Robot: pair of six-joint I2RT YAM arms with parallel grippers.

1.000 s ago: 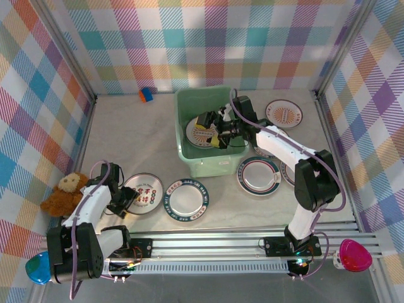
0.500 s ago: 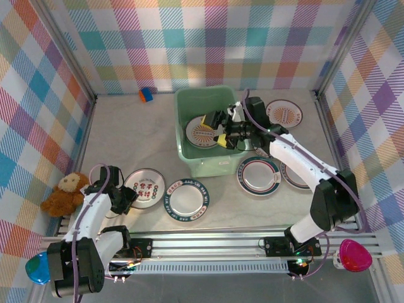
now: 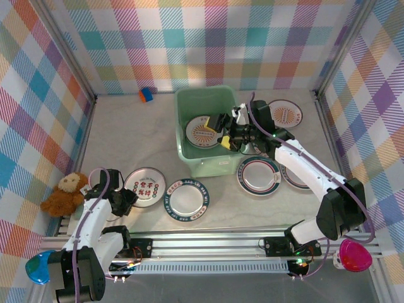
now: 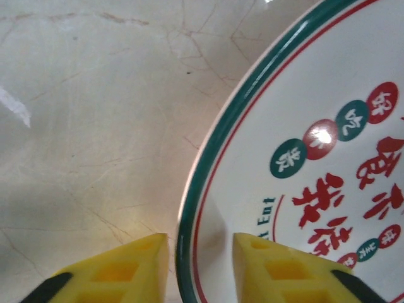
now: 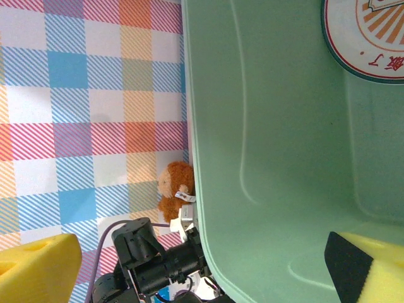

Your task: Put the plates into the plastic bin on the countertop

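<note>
The mint-green plastic bin (image 3: 189, 104) stands at the back middle of the beige countertop (image 3: 126, 132), with one orange-patterned plate (image 3: 199, 132) inside it. My right gripper (image 3: 221, 130) hovers open over the bin's right side, nothing between its fingers; in the right wrist view it (image 5: 202, 268) faces the bin wall (image 5: 284, 158) and that plate (image 5: 372, 38). My left gripper (image 3: 129, 199) is part open around the near-left rim of a plate with red characters (image 3: 146, 186). In the left wrist view its yellow fingers (image 4: 126, 271) straddle the green rim (image 4: 189, 246).
More plates lie on the countertop: a teal-rimmed one (image 3: 187, 199) near the front, one (image 3: 258, 175) right of the bin, one (image 3: 283, 113) at the back right. A brown plush toy (image 3: 63, 194) sits at the left wall. A small blue-orange block (image 3: 146, 95) lies at the back.
The left gripper has partly closed around the plate's rim, and has stayed almost in place. The right gripper has pulled back to the right over the bin, staying open.
</note>
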